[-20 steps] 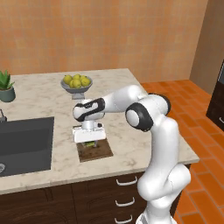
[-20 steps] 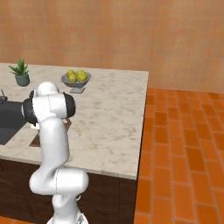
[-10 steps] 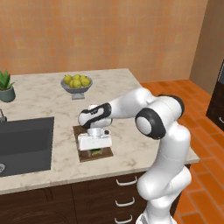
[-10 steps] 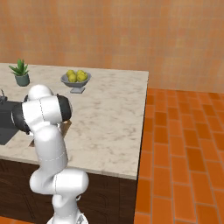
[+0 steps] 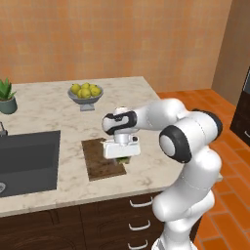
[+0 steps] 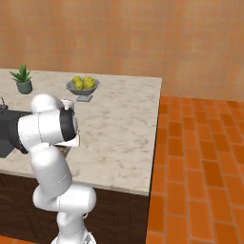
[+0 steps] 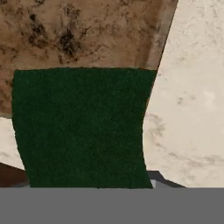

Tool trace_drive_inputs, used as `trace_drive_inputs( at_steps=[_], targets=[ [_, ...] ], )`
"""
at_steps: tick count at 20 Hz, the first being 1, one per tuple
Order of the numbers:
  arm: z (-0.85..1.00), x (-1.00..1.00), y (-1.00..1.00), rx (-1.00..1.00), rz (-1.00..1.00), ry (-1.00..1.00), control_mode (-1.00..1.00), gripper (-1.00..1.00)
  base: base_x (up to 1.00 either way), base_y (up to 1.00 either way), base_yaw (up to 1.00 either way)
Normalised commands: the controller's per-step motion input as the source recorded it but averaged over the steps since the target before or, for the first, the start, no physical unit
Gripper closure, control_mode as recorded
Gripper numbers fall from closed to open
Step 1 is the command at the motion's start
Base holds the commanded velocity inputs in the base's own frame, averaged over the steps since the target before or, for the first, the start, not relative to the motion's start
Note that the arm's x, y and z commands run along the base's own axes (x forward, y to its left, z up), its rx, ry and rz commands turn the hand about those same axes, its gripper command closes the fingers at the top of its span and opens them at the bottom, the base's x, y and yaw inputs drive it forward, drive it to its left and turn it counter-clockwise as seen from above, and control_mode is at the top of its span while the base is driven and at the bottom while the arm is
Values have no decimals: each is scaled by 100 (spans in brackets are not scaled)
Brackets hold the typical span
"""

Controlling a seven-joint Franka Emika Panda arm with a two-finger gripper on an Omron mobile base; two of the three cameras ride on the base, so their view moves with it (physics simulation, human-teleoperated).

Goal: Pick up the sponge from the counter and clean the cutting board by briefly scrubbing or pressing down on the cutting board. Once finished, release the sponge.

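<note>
Since half second ago, arm has swung to the right; hand now over near right corner of cutting board (image 5: 99, 159).

Gripper (image 5: 122, 158) fingers hidden; sponge (image 7: 83, 127) sits right against hand camera, so judged clamped on it.

Sponge (image 5: 124, 159) at board's near right edge, part overhanging counter (image 5: 58, 110).

Key relation: board's stained middle lies left and far of sponge; scrub needs shift that way, then press down.

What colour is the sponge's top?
Dark green; the sponge shows best in the hand view, over the brown board.
</note>
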Motion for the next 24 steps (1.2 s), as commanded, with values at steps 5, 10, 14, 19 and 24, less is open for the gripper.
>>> trace_drive_inputs(
  at_steps=[5, 10, 14, 19, 24],
  targets=[
    [-4, 47, -90, 0, -3, -3, -100, 100, 0, 0, 0],
    [-17, 85, -61, -3, -1, -2, -100, 100, 0, 0, 0],
    [-73, 91, -29, -1, -4, -13, -100, 100, 0, 0, 0],
    [-55, 64, -2, 0, -15, -19, -100, -100, 0, 0, 0],
    [7, 5, -6, -16, -2, -13, -100, -100, 0, 0, 0]
  ],
)
